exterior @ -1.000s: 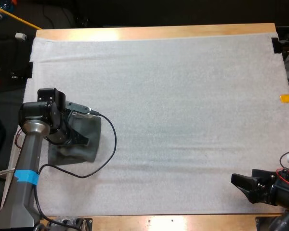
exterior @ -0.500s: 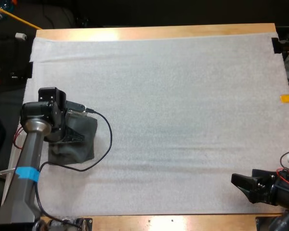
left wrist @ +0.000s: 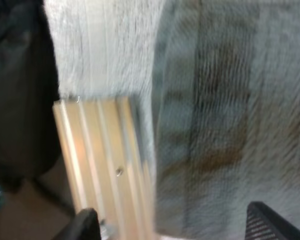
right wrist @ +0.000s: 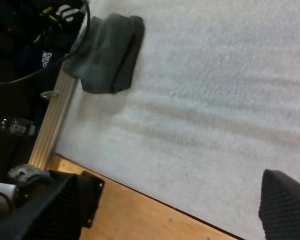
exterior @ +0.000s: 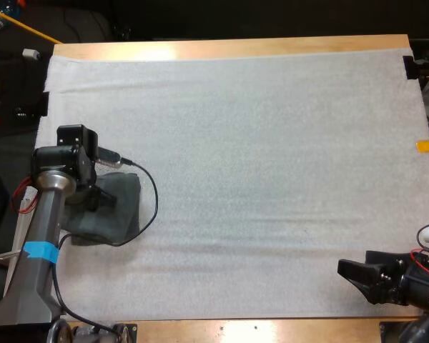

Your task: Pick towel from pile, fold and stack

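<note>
A folded dark grey-green towel (exterior: pixel 120 213) lies flat at the left edge of the white mat (exterior: pixel 257 143). My left gripper (exterior: pixel 96 196) hangs over the towel's left part, partly hidden under its own wrist. In the left wrist view its fingers (left wrist: pixel 85 225) stand wide apart, with the towel (left wrist: pixel 230 125) lying below them and clear of them. My right gripper (exterior: pixel 347 271) is held high near the table's front right edge, open, with nothing between its fingers (right wrist: pixel 285 205). The right wrist view has the towel (right wrist: pixel 110 52) far across the mat, beside my left arm.
A slotted metal rail (left wrist: pixel 95 160) runs right beside the towel, with dark floor space beyond it. The mat stretches bare between the two arms. Wood shows along the table's front edge (right wrist: pixel 140 215).
My left gripper has gone from shut to open and let go of the towel after sliding it a little left. The right gripper has crept slightly left.
</note>
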Tool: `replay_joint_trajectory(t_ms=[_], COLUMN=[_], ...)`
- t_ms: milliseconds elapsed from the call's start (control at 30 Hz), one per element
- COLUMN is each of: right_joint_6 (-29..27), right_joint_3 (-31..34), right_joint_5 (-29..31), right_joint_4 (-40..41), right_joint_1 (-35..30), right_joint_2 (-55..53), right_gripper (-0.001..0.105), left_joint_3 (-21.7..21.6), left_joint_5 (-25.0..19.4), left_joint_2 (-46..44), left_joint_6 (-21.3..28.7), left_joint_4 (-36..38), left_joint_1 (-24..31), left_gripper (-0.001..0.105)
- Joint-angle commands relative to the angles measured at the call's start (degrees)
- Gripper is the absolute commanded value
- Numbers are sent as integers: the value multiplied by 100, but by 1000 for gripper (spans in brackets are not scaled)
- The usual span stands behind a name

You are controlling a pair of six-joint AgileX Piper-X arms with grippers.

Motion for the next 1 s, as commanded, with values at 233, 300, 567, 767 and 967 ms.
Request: replay_joint_trajectory(t_ms=[233,300,567,767,967], right_joint_6=[-18,-18,-18,-18,-18], right_joint_3=[-18,-18,-18,-18,-18], right_joint_5=[-345,-345,-319,-319,-274], right_joint_4=[-465,-464,-449,-449,-441], right_joint_1=[3,3,3,3,3], right_joint_2=[-15,-15,-15,-15,-15], right_gripper=[71,71,71,71,71], left_joint_3=[-74,-74,-74,-74,-141], left_joint_5=[1600,1888,2190,2501,2537], left_joint_2=[28,90,813,1486,1591], left_joint_6=[-152,-152,-81,-63,-36], left_joint_4=[-382,-486,-830,-901,-850], left_joint_1=[3,3,3,3,3], left_gripper=[59,59,59,59,59])
